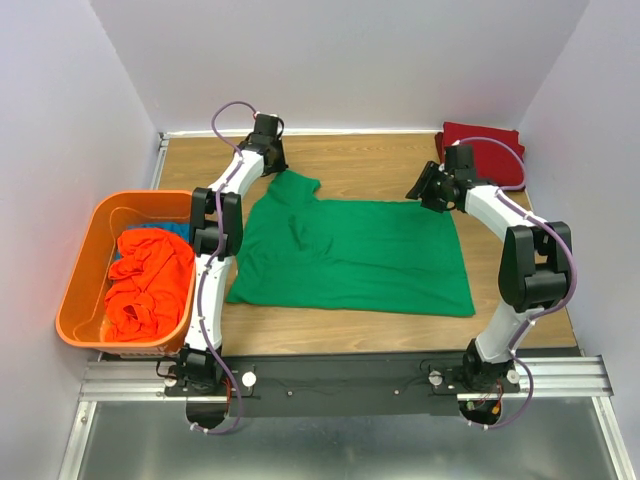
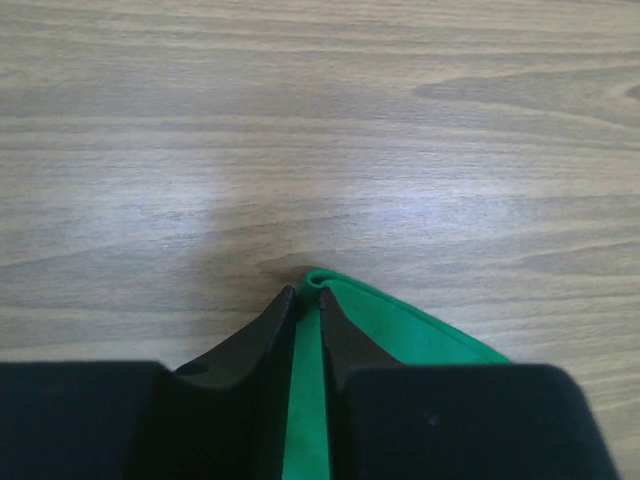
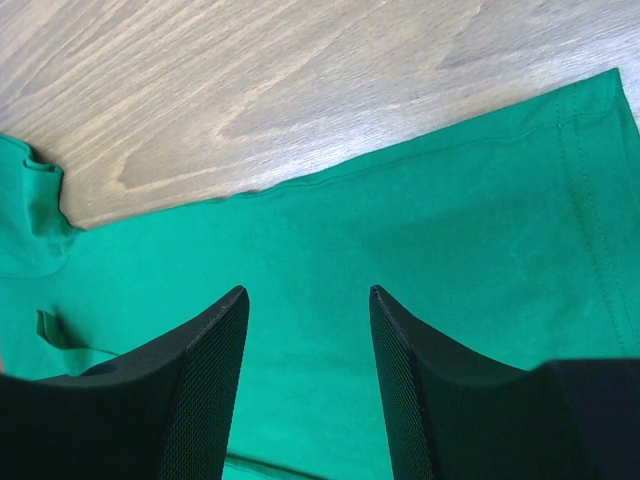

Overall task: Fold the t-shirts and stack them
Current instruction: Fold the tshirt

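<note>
Nearest, on the L side of the light wooden table (image 1: 380, 165), an orange plastic bin (image 1: 75, 300) holds a crumpled orange-red t-shirt (image 1: 150, 280). A bit of blue t-shirt (image 1: 178, 230) shows at the bin's far end. Mid-table lies the bright green cotton t-shirt (image 1: 350, 255), spread mostly flat, hem toward the R, one sleeve poking far-L, some wrinkles nr the collar.

R gripper (image 3: 308, 295) hovers over the green shirt's far edge, fingers spread apart, nothing btw them. Further back, L gripper (image 2: 307, 300) is clenched on the tip of that far sleeve, a thin fold of green pinched btw its fingers (image 2: 255, 345). In the far R corner sits a folded dark red t-shirt (image 1: 490, 150), apart from the green one.

Handling, as I judge it: the cloth is light, limp and not fragile. It will sag and drag on the wood, prob. bunching if pulled by one point only. Best holds are stitched edges, i.e. sleeve tip, hem corners and side seam, w/ a pinch right at the edge, both arms lifting together.

Room: bare wood beyond the shirt's far edge gives space to lay a fold over. Tighter spots are the bin just beside the L arm, the shirt's near edge close to the table's near edge, and walls on three sides.
</note>
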Available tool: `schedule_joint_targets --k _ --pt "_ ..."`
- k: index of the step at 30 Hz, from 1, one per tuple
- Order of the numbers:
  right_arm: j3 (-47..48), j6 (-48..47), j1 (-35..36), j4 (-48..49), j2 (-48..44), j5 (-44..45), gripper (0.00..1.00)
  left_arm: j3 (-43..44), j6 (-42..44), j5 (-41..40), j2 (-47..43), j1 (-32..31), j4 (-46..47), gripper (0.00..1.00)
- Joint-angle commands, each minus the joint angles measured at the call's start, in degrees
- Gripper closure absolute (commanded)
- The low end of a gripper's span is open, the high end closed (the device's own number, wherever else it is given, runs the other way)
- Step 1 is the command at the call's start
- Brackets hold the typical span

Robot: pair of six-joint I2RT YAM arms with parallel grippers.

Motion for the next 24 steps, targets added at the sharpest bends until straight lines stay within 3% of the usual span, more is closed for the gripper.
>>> schedule_joint_targets --k 1,3,7,18,24 --pt "1.4 -1.42 -0.39 0.8 1.12 -0.64 0.41 1.92 0.21 3.23 1.34 -0.31 -1.47 0.82" --pt "1.4 -1.6 -0.39 0.8 1.12 -0.03 0.41 1.93 0.47 3.67 1.0 -0.31 -1.29 0.95" --pt "1.92 -2.38 -0.48 0.72 1.56 2.25 0.41 0.88 1.08 4.73 -1.54 -0.31 0.54 1.0" --pt "5.35 -4.58 -1.36 0.63 5.08 8.31 0.41 -4.31 0.39 9.12 -11.39 -0.31 8.46 1.0" --pt "6.23 -5.99 -5.4 0.63 7.18 12.46 0.43 -6.6 -0.41 10.97 -14.12 -0.31 9.87 1.0"
